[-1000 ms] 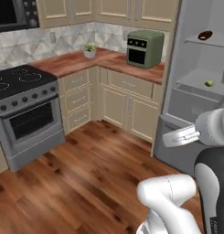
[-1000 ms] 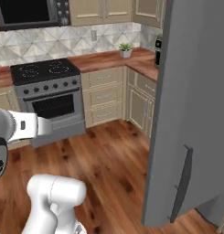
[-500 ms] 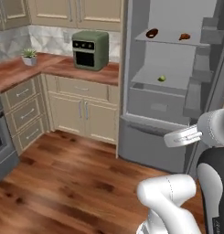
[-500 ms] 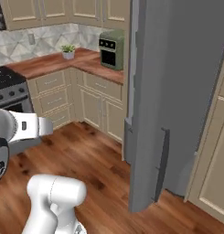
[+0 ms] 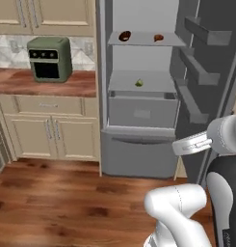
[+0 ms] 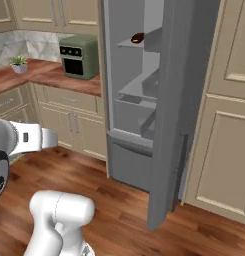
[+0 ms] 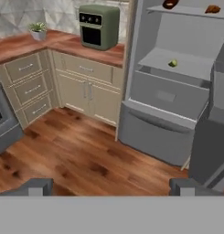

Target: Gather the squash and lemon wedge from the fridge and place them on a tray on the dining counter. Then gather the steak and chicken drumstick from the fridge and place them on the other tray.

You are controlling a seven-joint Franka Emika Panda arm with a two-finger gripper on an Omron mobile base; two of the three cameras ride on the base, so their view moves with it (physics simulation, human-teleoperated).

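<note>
The white arm with dark joints is folded up close to its base, the elbow bent and the forearm held roughly level above the wooden floor. In the hand view the two-finger gripper [image 7: 111,186] points across the brown plank floor [image 7: 81,160] toward the appliance ahead, its two dark finger tips [image 7: 34,186] spread as wide as they go with nothing between them.

Beyond the floor, at about twelve o'clock from the hand, stands the tall plain grey fridge [image 5: 138,154], its door [image 6: 166,125] swung out to the right, with door shelves showing in the left base view. Its closed lower drawer sits nearest the floor, with a pale inner bin above that.

On the flat shelf over that bin lies the small yellow-green lemon wedge [image 5: 138,83], on its own near the shelf's middle. On the top shelf, further up and back, sit two small reddish-brown items: a darker one [image 5: 124,35] at eleven o'clock from the wedge and a lighter one [image 5: 159,37] at one o'clock. I cannot tell what they are.

At about nine o'clock from the fridge, beige panelled cabinets [image 5: 47,128] carry a reddish wood counter top [image 5: 42,82] with a boxy green countertop oven [image 5: 49,59] on it.
</note>
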